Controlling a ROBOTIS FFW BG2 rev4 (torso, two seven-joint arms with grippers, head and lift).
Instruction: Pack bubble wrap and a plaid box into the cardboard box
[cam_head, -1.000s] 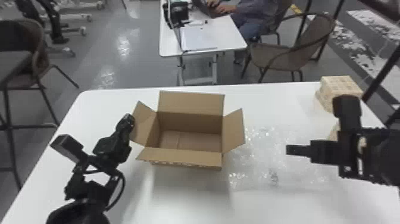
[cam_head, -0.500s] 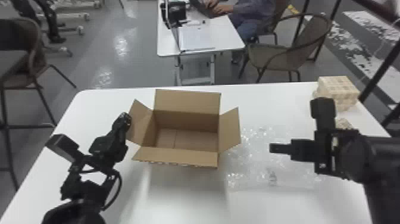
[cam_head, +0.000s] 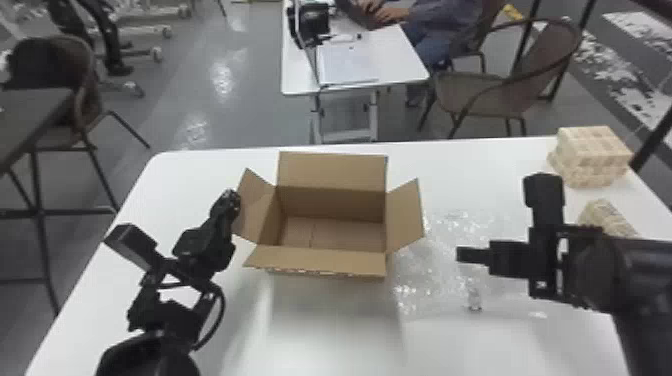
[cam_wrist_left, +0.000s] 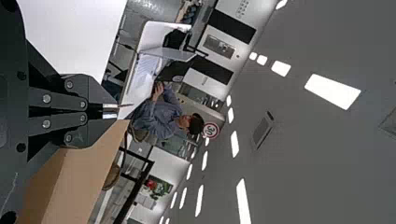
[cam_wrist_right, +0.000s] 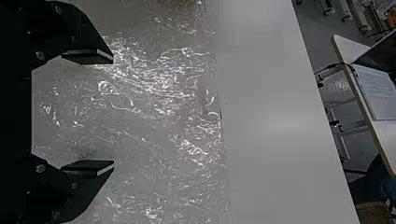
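Note:
The cardboard box (cam_head: 310, 235) stands with its flaps spread and a bare floor inside. Beside its left flap, in the head view, is my left gripper (cam_head: 231, 197); in the left wrist view the left gripper (cam_wrist_left: 110, 112) is shut with nothing between its fingertips. Clear bubble wrap (cam_head: 440, 280) lies flat right of the box. My right gripper (cam_head: 467, 255) is above it, and in the right wrist view the right gripper (cam_wrist_right: 112, 112) stands open over the bubble wrap (cam_wrist_right: 154, 93). A beige plaid box (cam_head: 590, 157) sits at the table's back right.
Another beige checked item (cam_head: 605, 217) is partly hidden behind the right arm, nearer than the plaid box. The white table (cam_head: 200, 175) has its back edge just behind the cardboard box. Beyond it stand a smaller table (cam_head: 400, 60) and a chair (cam_head: 500, 95).
My right gripper has moved left over the bubble wrap, closer to the cardboard box. The left arm has kept its place beside the box, and the head view has shifted slightly.

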